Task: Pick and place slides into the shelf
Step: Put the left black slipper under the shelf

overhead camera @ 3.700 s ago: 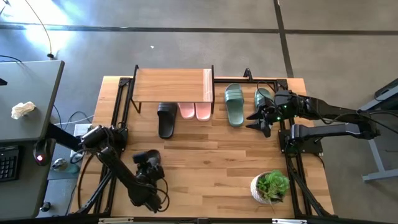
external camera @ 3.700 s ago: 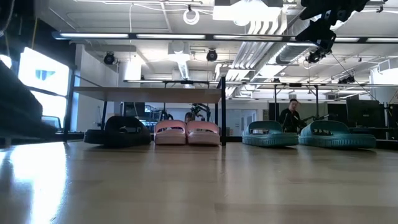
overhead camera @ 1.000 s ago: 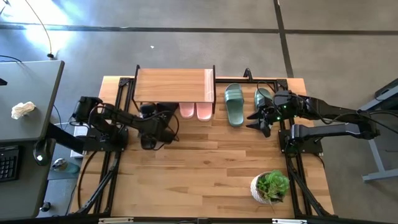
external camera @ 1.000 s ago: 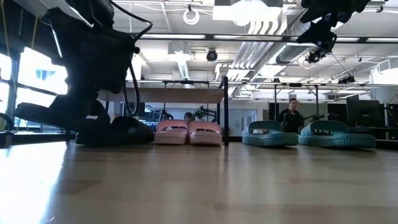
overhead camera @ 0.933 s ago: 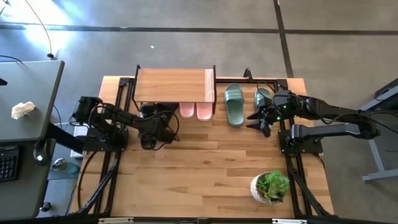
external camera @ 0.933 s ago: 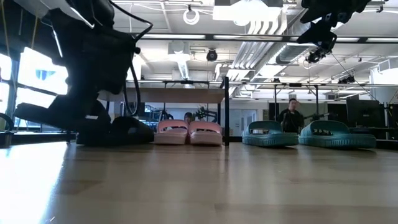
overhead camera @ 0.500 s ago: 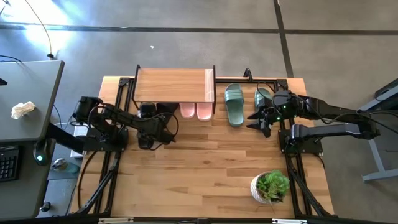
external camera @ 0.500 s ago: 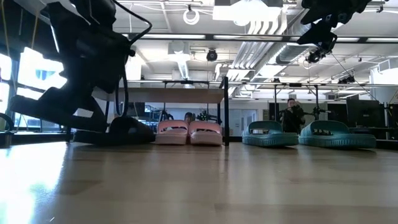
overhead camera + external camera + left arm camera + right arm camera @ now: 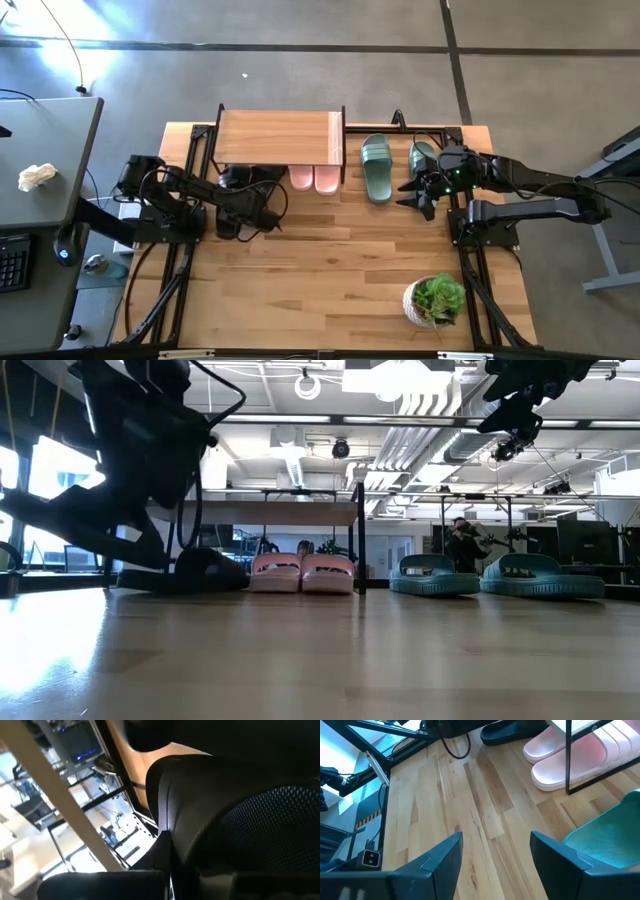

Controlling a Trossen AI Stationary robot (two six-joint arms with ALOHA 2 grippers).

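Note:
The shelf (image 9: pixel 280 135) stands at the table's far edge. Two pink slides (image 9: pixel 313 178) and one black slide (image 9: pixel 266 180) lie on the table with their toes under it. My left gripper (image 9: pixel 232 212) is just left of that black slide, shut on a second black slide (image 9: pixel 85 528). Two green slides (image 9: pixel 377 168) lie on the table right of the shelf, one partly hidden by my right arm. Beside them my right gripper (image 9: pixel 422 195) hangs open, high above the table, with nothing between its fingers. My left gripper holds the second black slide, whose dark body (image 9: pixel 240 820) fills its wrist view and hides the place of contact. The slide hangs below the arm, tilted, clear of the table, in front of the shelf's left end.
A potted plant (image 9: pixel 437 300) stands near the table's near right corner. The middle and near left of the wooden tabletop (image 9: pixel 320 270) are bare. A grey desk (image 9: pixel 45 190) stands off the table's left. A person (image 9: pixel 462 545) shows far off in the room.
My left gripper has gone a little up and toward the table's far edge and has rolled about its own line. The black slide it holds was already off the table and has tipped into a slant. The right arm has kept still.

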